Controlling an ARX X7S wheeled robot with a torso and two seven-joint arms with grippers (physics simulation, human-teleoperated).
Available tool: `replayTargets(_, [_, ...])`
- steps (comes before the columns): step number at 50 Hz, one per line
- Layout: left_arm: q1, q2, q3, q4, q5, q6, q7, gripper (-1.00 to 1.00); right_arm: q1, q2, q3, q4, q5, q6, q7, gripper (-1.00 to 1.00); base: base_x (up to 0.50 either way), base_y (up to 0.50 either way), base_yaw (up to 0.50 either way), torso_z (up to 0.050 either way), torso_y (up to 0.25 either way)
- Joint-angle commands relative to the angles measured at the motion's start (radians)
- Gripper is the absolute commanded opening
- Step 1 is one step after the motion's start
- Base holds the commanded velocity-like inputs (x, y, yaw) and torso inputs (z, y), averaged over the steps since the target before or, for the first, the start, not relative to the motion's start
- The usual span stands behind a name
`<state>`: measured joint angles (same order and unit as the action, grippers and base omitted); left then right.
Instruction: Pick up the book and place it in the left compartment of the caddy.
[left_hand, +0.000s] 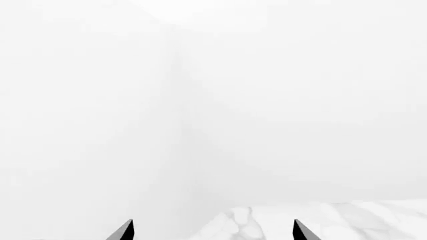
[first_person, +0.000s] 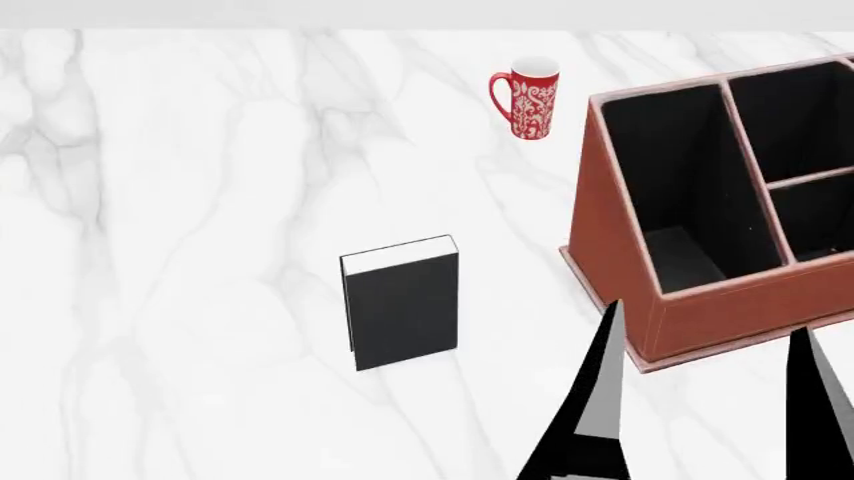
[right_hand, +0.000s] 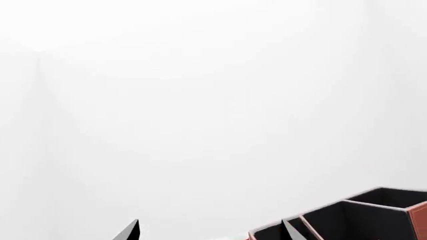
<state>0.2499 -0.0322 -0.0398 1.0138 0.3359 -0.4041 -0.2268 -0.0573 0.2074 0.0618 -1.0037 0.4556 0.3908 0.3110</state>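
Observation:
The black book (first_person: 398, 305) with a white page edge stands on the marble table, left of the caddy (first_person: 607, 250). The caddy is a reddish-brown box with a black inside. Its left compartment (first_person: 674, 200), long and undivided, lies along the slanted side wall and holds nothing. My right gripper (first_person: 707, 370) is open, its two dark fingers in front of the caddy's near edge and to the right of the book. In the right wrist view the gripper (right_hand: 210, 231) holds nothing and the caddy (right_hand: 373, 210) shows beyond one fingertip. My left gripper (left_hand: 212, 231) is open and empty; it is out of the head view.
A red patterned mug (first_person: 530, 97) stands at the back, behind and left of the caddy. The white marble table (first_person: 200, 200) stretches wide to the left of the book. The left wrist view shows only a table corner (left_hand: 320, 220) and white walls.

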Motion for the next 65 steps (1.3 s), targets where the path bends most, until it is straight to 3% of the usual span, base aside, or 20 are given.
replayTargets(1, [0.099,0.032,-0.107,0.033,0.046,0.118,-0.104,1.00,-0.008,0.040,-0.004,-0.039,0.035,-0.027,0.061,1.00,0.00,0.00,0.00,0.000,0.000])
replayTargets(5, [0.133,0.032,-0.142,0.033,0.015,0.157,-0.123,1.00,-0.011,0.069,-0.021,-0.040,0.054,-0.050,0.092,1.00,0.00,0.00,0.00,0.000,0.000])
replayTargets(8, [0.146,0.032,-0.154,0.033,0.078,0.152,-0.146,1.00,-0.013,0.095,-0.037,-0.039,0.058,-0.074,0.120,1.00,0.00,0.00,0.00,0.000,0.000])
replayTargets(15, [0.257,0.032,-0.275,0.033,-0.025,0.263,-0.188,1.00,-0.017,0.114,-0.055,-0.028,0.054,-0.108,0.138,1.00,0.00,0.00,0.00,0.000,0.000])
replayTargets(30, [0.363,0.032,-0.361,0.033,-0.109,0.368,-0.267,1.00,-0.015,0.131,-0.066,-0.010,0.066,-0.133,0.163,1.00,0.00,0.00,0.00,0.000,0.000])
replayTargets(65, [0.299,0.032,-0.306,0.033,-0.052,0.309,-0.228,1.00,-0.019,0.172,-0.074,-0.002,0.108,-0.178,0.204,1.00,-0.21,-0.43,0.00,0.000,0.000])
